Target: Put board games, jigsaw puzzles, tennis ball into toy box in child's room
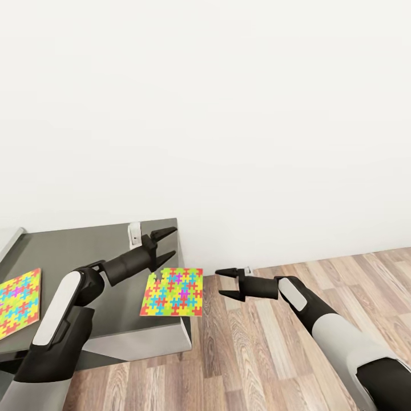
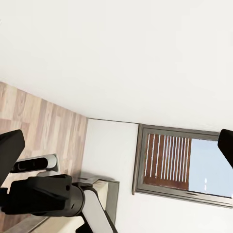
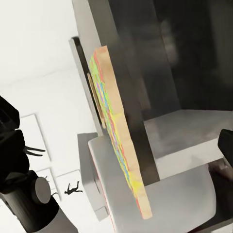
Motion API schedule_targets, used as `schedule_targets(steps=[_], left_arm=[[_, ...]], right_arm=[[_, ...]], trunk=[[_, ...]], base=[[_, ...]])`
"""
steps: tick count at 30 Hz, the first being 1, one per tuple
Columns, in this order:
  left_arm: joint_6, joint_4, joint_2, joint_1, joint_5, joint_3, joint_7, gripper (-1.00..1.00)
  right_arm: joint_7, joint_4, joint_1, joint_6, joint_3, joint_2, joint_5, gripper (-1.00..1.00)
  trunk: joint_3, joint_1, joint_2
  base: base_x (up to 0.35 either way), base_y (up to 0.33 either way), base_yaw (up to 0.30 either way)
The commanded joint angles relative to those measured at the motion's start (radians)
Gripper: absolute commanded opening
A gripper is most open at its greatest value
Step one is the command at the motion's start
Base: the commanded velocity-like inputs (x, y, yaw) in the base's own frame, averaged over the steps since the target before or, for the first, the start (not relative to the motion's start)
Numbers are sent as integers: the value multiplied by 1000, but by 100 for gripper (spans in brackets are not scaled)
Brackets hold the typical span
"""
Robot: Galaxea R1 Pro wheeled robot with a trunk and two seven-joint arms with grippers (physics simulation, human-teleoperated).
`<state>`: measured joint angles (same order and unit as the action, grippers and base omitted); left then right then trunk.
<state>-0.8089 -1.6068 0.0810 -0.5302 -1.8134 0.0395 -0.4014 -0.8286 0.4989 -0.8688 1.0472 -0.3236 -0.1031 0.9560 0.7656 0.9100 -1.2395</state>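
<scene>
1. Both grippers stand open with nothing between their fingers. The left gripper has its two dark tapered fingers spread wide above the far right part of the dark grey table, touching nothing.
2. The right gripper is likewise spread, its fingers pointing left toward the table's right edge, out over the wooden floor and apart from the nearest puzzle.
3. One jigsaw puzzle, a thin square sheet of interlocking red, yellow, green, blue and purple pieces, lies at the table's right front corner, its right part hanging past the edge. In the right wrist view it shows edge-on, with a pale tan underside.
4. A second jigsaw puzzle lies flat on the table's left part, well apart from the first and partly cut by the picture's edge.
5. The left arm reaches forward and rightward over the table, bent at the elbow; the right arm extends from the lower right, forearm roughly level, facing the overhanging puzzle.
6. The small white piece just beside the left gripper is the arm's own wrist camera.
</scene>
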Motion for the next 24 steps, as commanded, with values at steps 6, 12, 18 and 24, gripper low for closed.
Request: schedule_targets(steps=[6, 12, 18, 24], left_arm=[[0, -1, 0, -1, -11, 0, -10, 100], [0, -1, 0, -1, -11, 0, -10, 100], [0, -1, 0, -1, -11, 0, -10, 100], [0, -1, 1, -1, -11, 0, -10, 100]], right_arm=[[-3, 4, -8, 0, -6, 3, -3, 100], [-2, 5, -10, -7, -18, 6, -3, 100], [0, 5, -11, -22, -39, 8, -3, 100], [1, 5, -11, -30, -53, 8, -3, 100]], trunk=[[1, 0, 0], [1, 0, 0], [0, 0, 0], [-1, 0, 0]], base=[[0, 0, 0], [0, 0, 6], [0, 0, 111], [0, 0, 152]])
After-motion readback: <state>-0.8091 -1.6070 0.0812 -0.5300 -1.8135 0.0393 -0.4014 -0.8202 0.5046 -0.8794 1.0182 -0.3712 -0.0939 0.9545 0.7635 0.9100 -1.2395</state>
